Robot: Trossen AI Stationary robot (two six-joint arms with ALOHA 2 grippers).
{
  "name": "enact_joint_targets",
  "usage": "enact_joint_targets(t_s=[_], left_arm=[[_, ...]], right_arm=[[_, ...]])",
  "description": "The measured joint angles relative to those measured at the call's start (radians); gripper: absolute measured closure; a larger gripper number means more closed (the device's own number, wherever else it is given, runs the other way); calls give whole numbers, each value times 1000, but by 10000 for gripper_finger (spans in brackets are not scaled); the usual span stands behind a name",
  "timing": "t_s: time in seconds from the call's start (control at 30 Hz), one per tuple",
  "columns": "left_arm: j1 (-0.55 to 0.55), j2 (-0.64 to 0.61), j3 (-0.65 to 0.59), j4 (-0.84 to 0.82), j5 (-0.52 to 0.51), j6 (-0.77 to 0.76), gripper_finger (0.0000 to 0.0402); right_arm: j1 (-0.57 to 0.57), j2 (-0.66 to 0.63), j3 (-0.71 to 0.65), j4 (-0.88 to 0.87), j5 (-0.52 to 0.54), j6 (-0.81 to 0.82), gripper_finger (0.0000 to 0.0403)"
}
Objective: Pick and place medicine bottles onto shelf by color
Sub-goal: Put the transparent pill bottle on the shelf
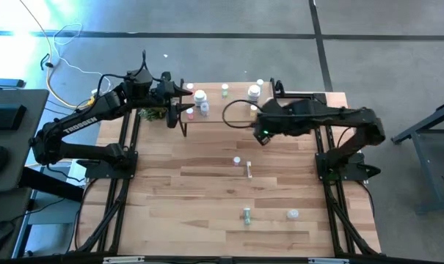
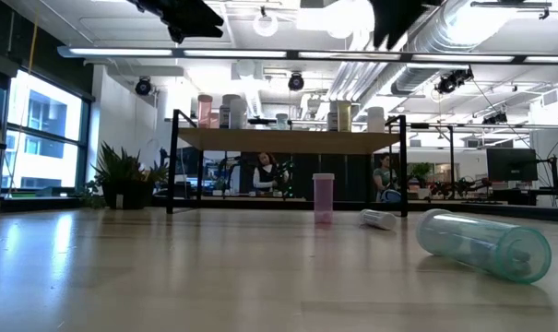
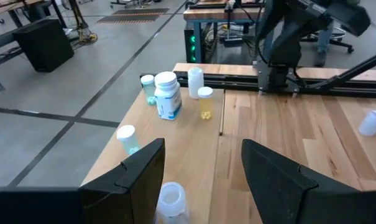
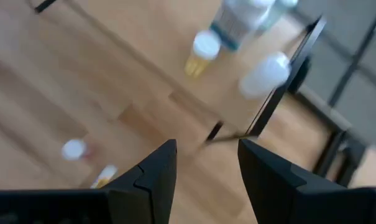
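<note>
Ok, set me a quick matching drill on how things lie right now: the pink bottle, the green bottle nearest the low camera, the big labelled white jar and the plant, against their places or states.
Things:
1. pink bottle
2. green bottle
3. labelled white jar
4. plant

Places or states:
a. standing on the shelf
b. lying on its side on the table
c. standing upright on the table, in front of the shelf
d. on the table beside the shelf's end

Pairs: 1-c, 2-b, 3-a, 4-d.
</note>
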Motion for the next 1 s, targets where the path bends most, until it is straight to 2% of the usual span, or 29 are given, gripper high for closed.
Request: enact_joint_targets(t_s=[0.17,0.43,0.67,0.83,1.0], left_arm=[[-8,0,0,0,0,0,197],[-8,0,0,0,0,-61,197],[-8,0,0,0,0,-113,197],[-8,0,0,0,0,-162,197],[-8,0,0,-9,0,-223,197]], right_arm=[[48,-121,-142,18,-98,138,240],[143,-240,-309,17,-178,310,236],[232,-279,-425,15,-243,398,204],[303,-280,-486,42,-345,423,180],[391,-280,-568,155,-457,443,178]])
